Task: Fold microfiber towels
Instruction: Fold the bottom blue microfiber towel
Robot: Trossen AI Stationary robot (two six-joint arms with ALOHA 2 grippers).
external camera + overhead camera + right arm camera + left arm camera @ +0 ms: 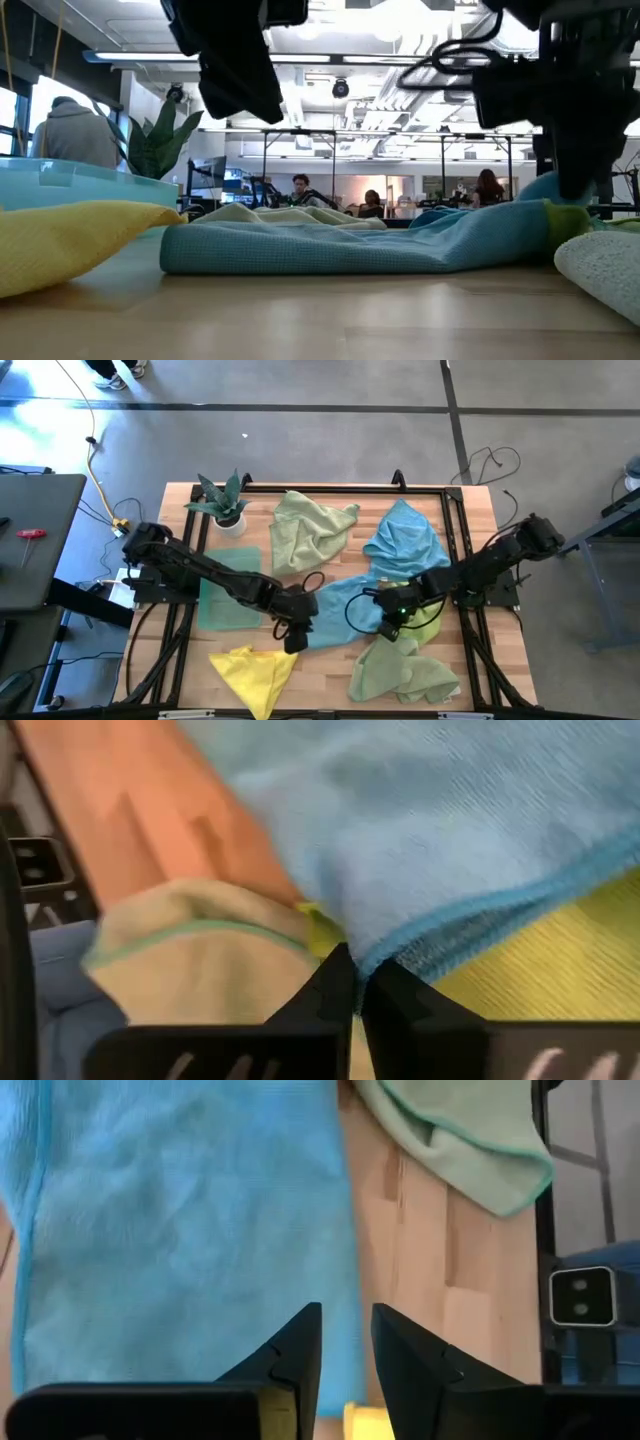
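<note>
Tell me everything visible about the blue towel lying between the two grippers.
The blue towel is sky blue, soft ribbed microfiber with a darker stitched hem. It lies spread but rumpled on the wooden table, near its middle. The right gripper is shut on its hemmed edge, above a yellow towel that shows beneath it. The left gripper sits at its opposite edge, fingers slightly apart, with no towel visible between them.
</note>
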